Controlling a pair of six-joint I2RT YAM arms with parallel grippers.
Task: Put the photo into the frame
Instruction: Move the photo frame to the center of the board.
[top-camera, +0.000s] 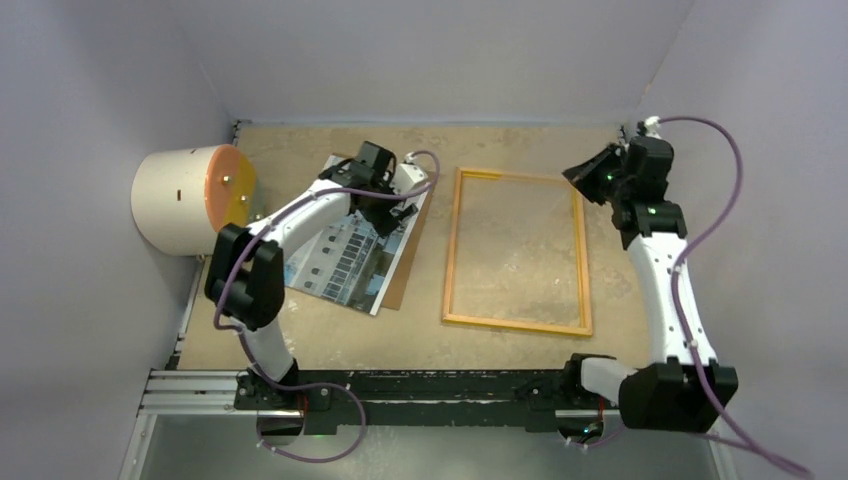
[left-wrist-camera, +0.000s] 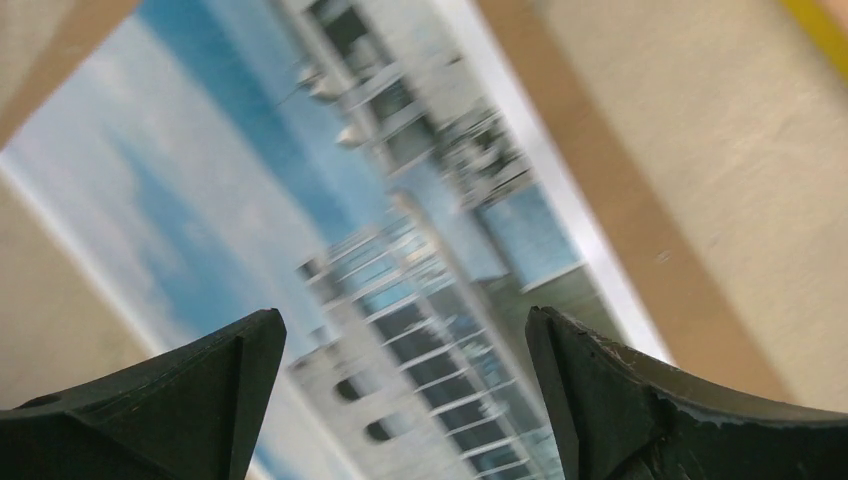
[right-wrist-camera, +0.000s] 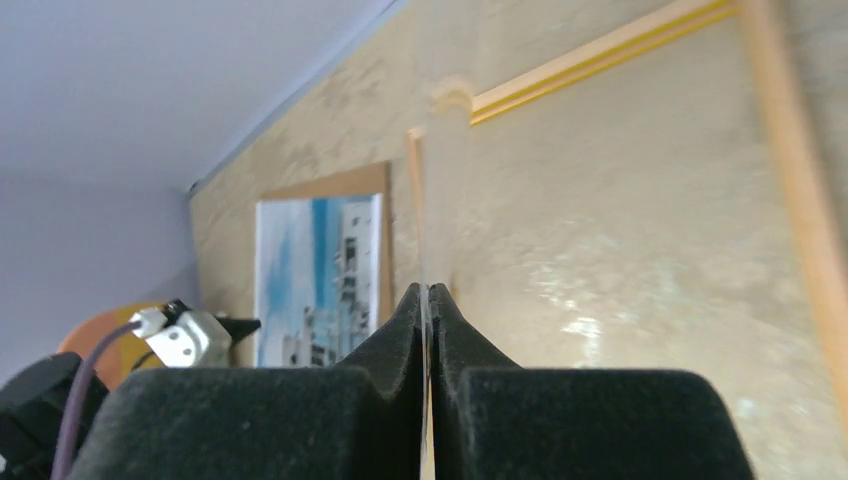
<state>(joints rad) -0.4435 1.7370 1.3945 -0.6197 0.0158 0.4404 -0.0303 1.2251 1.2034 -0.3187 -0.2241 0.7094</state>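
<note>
photo (top-camera: 345, 262) lies flat, picture up, on brown board (top-camera: 400, 282), left of centre and apart from frame (top-camera: 515, 325). left gripper (left-wrist-camera: 400, 330) just above the print, jaws wide, holding nothing.

photo: light, thin, glossy, likely slippery and easy to crease; best taken at a white border edge overhanging the board.

frame lies flat mid-table, wood back up; no photo in its opening. right gripper (right-wrist-camera: 428, 295) at its far right corner, pinched shut on what looks like the clear pane's (top-camera: 515, 250) thin edge. pane stiff, fragile.
</note>
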